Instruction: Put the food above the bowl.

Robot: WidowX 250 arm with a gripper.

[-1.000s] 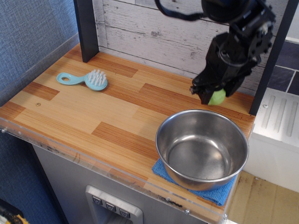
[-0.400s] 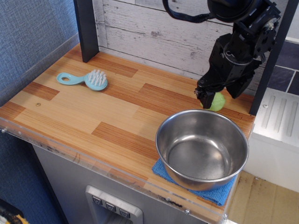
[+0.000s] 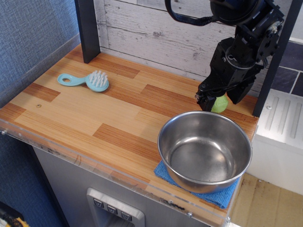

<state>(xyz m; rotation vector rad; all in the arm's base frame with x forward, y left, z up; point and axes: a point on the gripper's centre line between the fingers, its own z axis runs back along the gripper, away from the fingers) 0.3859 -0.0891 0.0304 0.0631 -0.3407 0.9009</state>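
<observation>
Black, blocky robot gripper [image 3: 214,101] low over the counter's far right corner, fingers straddling the small lime-green lumpy toy food piece [image 3: 220,103]; grip already slackened. Compared with a second ago: food lower, now seemingly resting on the striped wooden countertop [image 3: 118,118] just beyond the far rim of the large shiny stainless-steel bowl [image 3: 204,150], where before it hung a little higher in the grip. Meaning for the task: food apparently set down at the spot above the bowl, so placement nearly finished, with only retreat left. Bowl itself empty, sitting on a blue cloth [image 3: 220,195] at the near right edge. Further out, a light-blue plastic brush [image 3: 87,81] lying well apart on the left, uninvolved.
</observation>
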